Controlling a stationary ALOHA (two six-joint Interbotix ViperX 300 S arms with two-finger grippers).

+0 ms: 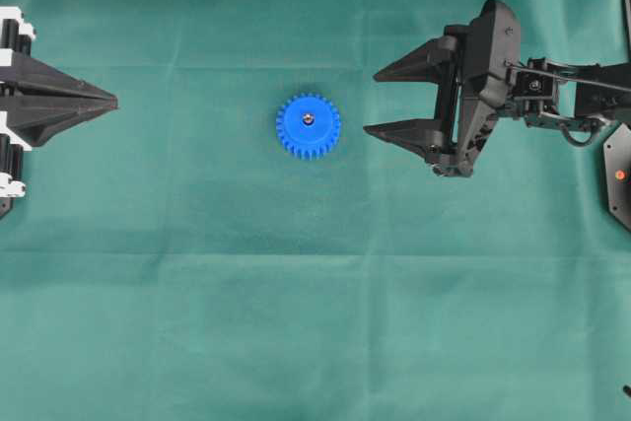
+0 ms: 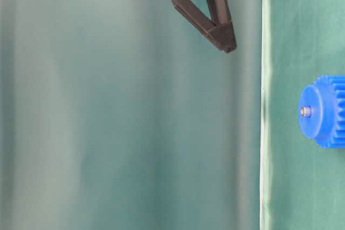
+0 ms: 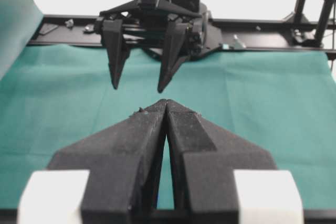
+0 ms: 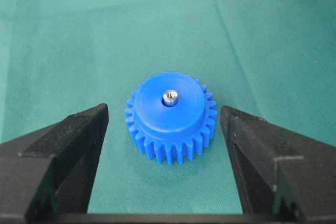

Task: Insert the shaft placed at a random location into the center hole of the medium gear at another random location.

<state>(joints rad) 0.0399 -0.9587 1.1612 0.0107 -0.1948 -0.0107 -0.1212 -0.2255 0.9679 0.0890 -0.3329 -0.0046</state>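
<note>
In the center hole (image 4: 169, 98) of the medium gear (image 4: 171, 117), the shaft (image 4: 169, 96) stands seated. Right gripper (image 1: 371, 103) jaws open, beside the gear; left gripper (image 1: 110, 102) jaws closed, empty. Insertion judged complete; next, withdraw clear.

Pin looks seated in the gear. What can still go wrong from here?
1. The right claw is open with the gear just ahead, well below its fingertips. Any downward move could nudge the gear and tip the pin.
2. The pin's tip stands a little proud of the hub, so it may not be fully home; depth can't be judged.
3. The left claw is shut and points well above the gear from the other side; an advance would pass over it.
</note>
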